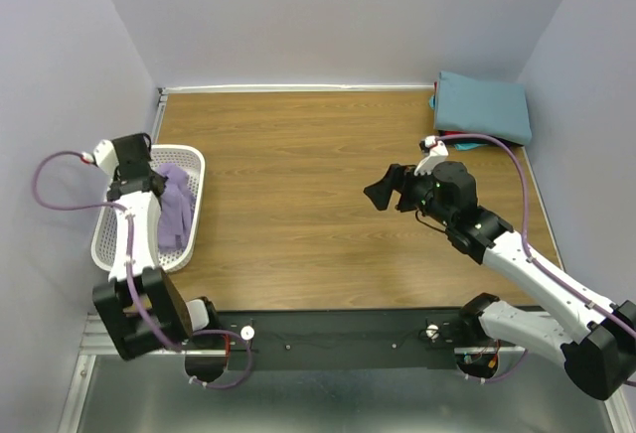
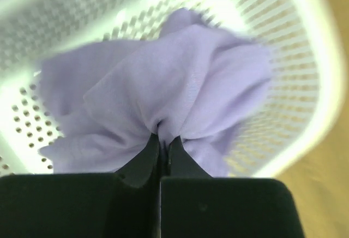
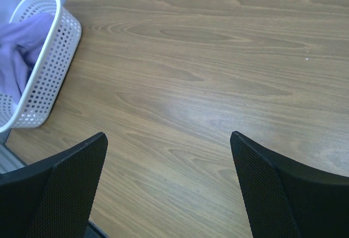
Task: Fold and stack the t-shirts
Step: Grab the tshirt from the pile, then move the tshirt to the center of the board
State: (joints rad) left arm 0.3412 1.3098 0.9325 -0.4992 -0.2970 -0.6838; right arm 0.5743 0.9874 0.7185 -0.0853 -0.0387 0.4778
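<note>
While pinching a gathered fold of the lavender t-shirt (image 2: 180,85) down inside the white basket (image 2: 313,90), lift the left gripper (image 2: 162,149) straight up and fast, to draw the cloth over the rim without dragging the light tub along; judged the step in hand: fetching this shirt out to be folded. Grips with jaws pressed together on the fold, fabric puckering out from the pinch in soft radiating creases; looks a thin, limp, matte knit, likely to stretch and swing once free, so carry low toward the bare wood and lay down before letting go. Sits crumpled in a heap, sleeves and hem not told apart; expect a need to spread flat with both arms before any fold. Watch for snagging on the perforated plastic wall: rows of small round holes, rounded corners, smooth rim; stands at the left edge of the table (image 1: 298,185), a smooth brown wood-grain board. Hovers over the middle-right of the board with the right gripper (image 3: 168,140), jaws spread wide and holding nothing, pads dark and finely meshed; bring across to catch a hanging corner. Leaves the far right corner for stacking: teal t-shirt (image 1: 484,105) folded to a flat rectangle, with what seems the red t-shirt (image 1: 449,136) showing as a sliver under its near edge, well apart from the basket.
</note>
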